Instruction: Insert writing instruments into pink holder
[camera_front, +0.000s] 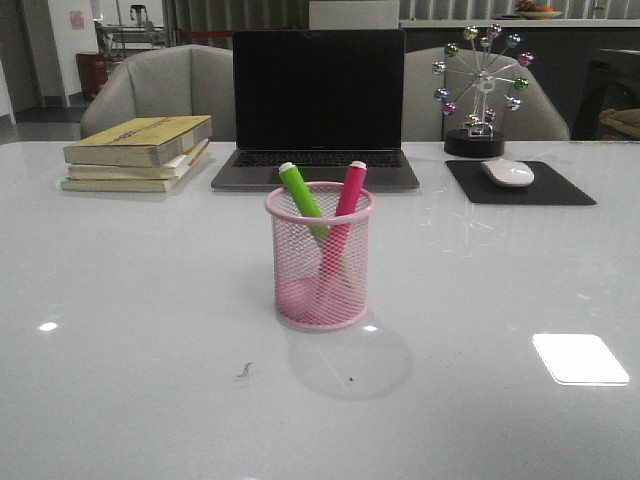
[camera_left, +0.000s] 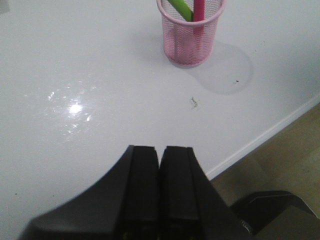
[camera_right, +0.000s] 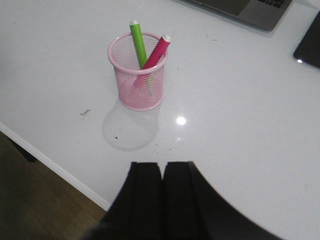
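- The pink wire-mesh pen cup (camera_front: 319, 258) stands upright on the white counter (camera_front: 130, 330), near the middle, in front of the laptop.
- Both highlighters stand inside the cup, each leaning and crossing the other low down in the mesh.
- The green highlighter (camera_front: 300, 195) tilts with its white end up toward the robot's left; its upper part rises above the rim.
- The pink highlighter (camera_front: 346, 200) tilts the other way, its white end up toward the robot's right, also above the rim.
- The left tool (camera_left: 159, 165) is clenched, its two black fingers pressed together with nothing between them; it hangs over bare counter near the edge, well apart from the cup.
- The right tool (camera_right: 162, 176) is likewise clenched and grasping nothing, above the counter on the near side of the cup, apart from it.
- Behind the cup sits an open laptop (camera_front: 318, 100) with a dark screen.
- A stack of books (camera_front: 138, 152) lies to the robot's left of the laptop.
- On the right, a white mouse (camera_front: 508, 172) rests on a black mouse pad (camera_front: 560, 188), with a ferris-wheel desk ornament (camera_front: 481, 90) just behind.
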